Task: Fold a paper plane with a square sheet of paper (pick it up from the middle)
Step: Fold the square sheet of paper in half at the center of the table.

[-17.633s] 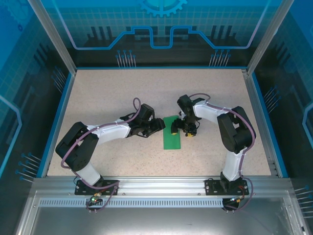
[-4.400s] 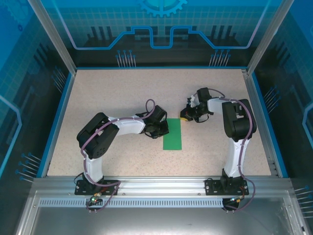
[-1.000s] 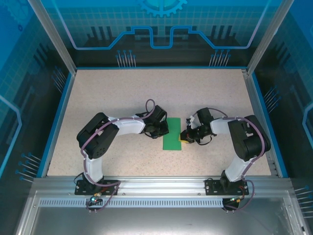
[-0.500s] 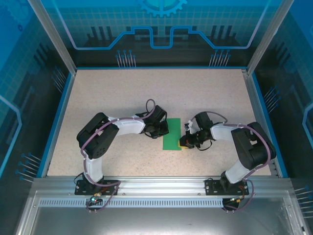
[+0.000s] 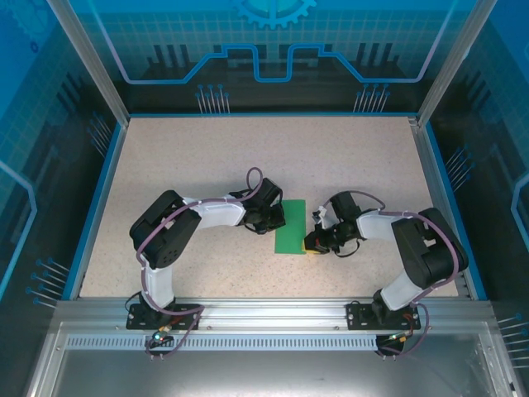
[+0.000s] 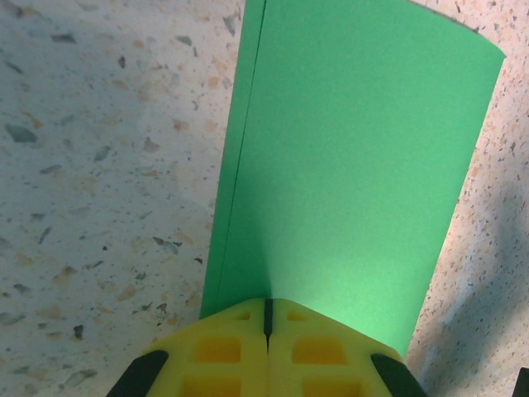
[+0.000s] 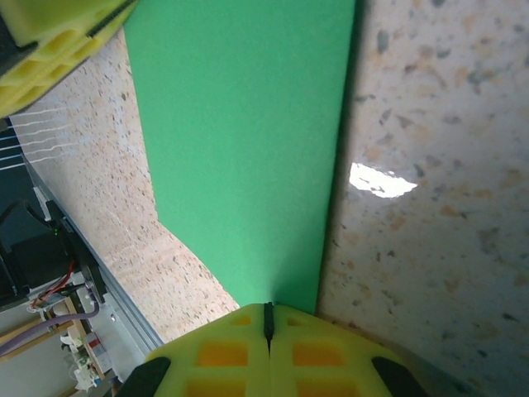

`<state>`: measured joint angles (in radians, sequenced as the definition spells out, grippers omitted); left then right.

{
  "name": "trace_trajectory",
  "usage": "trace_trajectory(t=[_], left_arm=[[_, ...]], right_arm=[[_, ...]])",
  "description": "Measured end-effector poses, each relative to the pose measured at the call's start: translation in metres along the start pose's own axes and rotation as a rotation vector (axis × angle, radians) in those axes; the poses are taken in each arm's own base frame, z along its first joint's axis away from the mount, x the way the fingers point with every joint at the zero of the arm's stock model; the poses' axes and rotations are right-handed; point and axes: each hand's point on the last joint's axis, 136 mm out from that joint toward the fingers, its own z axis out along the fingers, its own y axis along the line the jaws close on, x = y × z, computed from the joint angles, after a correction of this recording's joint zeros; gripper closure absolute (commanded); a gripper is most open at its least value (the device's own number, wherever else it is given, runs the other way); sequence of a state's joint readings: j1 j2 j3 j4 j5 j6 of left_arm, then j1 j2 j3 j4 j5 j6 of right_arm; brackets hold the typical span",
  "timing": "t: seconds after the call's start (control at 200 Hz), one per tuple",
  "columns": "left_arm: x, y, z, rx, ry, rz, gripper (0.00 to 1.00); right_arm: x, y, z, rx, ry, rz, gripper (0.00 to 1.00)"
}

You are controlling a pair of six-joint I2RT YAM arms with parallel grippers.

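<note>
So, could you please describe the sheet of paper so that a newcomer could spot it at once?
On the speckled beige table, look near the middle, between the left gripper and the right gripper. There the square sheet of paper lies flat, folded into a narrow rectangle. It is the only bright green thing there.

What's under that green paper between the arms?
The folded bright green paper sheet lies flat on the speckled beige tabletop, which shows around it. A lower layer peeks out along one edge; anything beneath is covered.
</note>
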<state>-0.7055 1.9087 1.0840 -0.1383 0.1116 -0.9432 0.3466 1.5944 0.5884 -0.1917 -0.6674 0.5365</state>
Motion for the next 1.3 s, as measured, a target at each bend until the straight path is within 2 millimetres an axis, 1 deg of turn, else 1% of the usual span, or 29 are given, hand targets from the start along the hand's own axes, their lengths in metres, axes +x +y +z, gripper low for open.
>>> trace_trajectory(t=[0.07,0.295,0.38,0.44,0.485,0.565,0.63,0.705,0.78,0.88,0.98,1.01,1.301], left_arm=[[0.000,0.000,0.000,0.000,0.000,0.000,1.00],[0.000,0.000,0.000,-0.002,-0.001,0.001,1.00],[0.000,0.000,0.000,-0.002,-0.001,0.001,1.00],[0.000,0.000,0.000,-0.002,-0.001,0.001,1.00],[0.000,0.000,0.000,-0.002,-0.001,0.001,1.00],[0.000,0.000,0.000,-0.002,-0.001,0.001,1.00],[0.000,0.000,0.000,-0.002,-0.001,0.001,1.00],[0.000,0.000,0.000,-0.002,-0.001,0.002,1.00],[0.000,0.000,0.000,-0.002,-0.001,0.002,1.00],[0.000,0.000,0.000,-0.002,-0.001,0.002,1.00],[0.000,0.000,0.000,-0.002,-0.001,0.002,1.00],[0.000,0.000,0.000,-0.003,0.000,0.002,1.00],[0.001,0.000,0.000,-0.004,0.000,0.002,1.00]], right_arm=[[0.004,-0.003,0.003,-0.003,0.016,0.007,1.00],[0.005,-0.003,0.001,0.002,0.020,0.001,1.00],[-0.001,0.000,-0.004,0.014,0.006,0.005,1.00],[-0.018,0.007,-0.012,0.008,-0.032,-0.001,1.00],[-0.037,0.015,-0.020,-0.003,-0.076,-0.012,1.00],[-0.077,0.029,-0.037,-0.017,-0.166,-0.036,1.00],[-0.108,0.037,-0.045,-0.028,-0.214,-0.048,1.00],[-0.135,0.039,-0.044,-0.031,-0.236,-0.054,1.00],[-0.149,0.034,-0.037,-0.023,-0.230,-0.042,1.00],[-0.155,0.018,-0.025,-0.003,-0.208,-0.004,1.00],[-0.157,-0.002,-0.014,0.025,-0.185,0.042,1.00],[-0.157,-0.005,-0.013,0.020,-0.178,0.052,1.00],[-0.161,-0.003,-0.016,0.007,-0.175,0.060,1.00]])
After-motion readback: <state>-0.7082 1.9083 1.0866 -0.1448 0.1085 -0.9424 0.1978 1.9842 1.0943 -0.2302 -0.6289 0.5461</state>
